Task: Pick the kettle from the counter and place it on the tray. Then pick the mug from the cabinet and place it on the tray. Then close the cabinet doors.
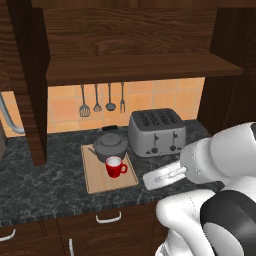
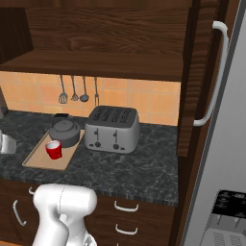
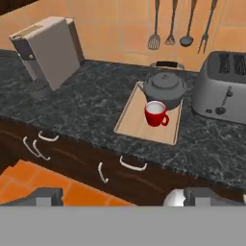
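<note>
The dark grey kettle (image 1: 111,145) (image 3: 165,88) sits at the back of the light wood tray (image 1: 95,177) (image 3: 132,122) on the black counter (image 1: 45,175). The red mug (image 1: 115,167) (image 2: 54,149) (image 3: 156,114) stands upright on the tray just in front of the kettle. Above, the cabinet (image 1: 135,45) is open, its plank shelf (image 1: 140,67) bare. Its doors (image 1: 29,85) (image 1: 231,60) stand swung out at either side. My gripper (image 3: 125,198) is open, holds nothing and hangs off the counter's front, right of the tray; its white hand (image 1: 165,176) points toward the counter.
A silver toaster (image 1: 156,131) (image 2: 112,129) stands right of the tray. Utensils (image 1: 102,99) hang on the orange tiled wall. A boxy grey machine (image 3: 48,50) sits far left on the counter. A grey fridge (image 2: 226,144) flanks the right side. Drawers (image 3: 103,166) run below.
</note>
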Motion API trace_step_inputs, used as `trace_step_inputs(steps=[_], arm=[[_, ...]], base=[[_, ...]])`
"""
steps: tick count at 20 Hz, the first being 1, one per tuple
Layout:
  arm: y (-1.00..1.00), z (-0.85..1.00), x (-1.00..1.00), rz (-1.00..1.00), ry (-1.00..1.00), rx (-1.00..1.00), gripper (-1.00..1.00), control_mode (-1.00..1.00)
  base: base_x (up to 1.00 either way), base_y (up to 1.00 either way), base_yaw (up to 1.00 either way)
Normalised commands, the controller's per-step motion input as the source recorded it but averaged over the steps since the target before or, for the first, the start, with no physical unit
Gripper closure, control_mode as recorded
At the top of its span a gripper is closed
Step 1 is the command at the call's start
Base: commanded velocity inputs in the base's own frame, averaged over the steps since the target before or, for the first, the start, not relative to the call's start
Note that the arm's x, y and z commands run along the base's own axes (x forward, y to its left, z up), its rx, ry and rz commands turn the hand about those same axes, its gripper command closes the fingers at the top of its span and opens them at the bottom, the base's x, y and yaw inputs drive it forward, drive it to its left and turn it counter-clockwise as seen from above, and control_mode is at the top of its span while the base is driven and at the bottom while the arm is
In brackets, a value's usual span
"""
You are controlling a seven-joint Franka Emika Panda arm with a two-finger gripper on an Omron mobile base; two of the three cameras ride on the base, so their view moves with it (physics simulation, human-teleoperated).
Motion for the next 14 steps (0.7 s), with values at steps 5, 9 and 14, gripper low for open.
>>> trace_step_inputs(steps=[5,9,14], arm=[[0.69,0.34,-0.11,0.41,-0.46,-0.30,-1.00,-1.00],[0.53,0.43,0.00,0.44,-0.43,-0.26,-1.00,-1.00],[0.46,0.33,-0.12,0.41,-0.41,-0.29,-1.00,-1.00]], base=[[0.00,0.00,0.00],[0.00,0.00,0.00],[0.00,0.00,0.00]])
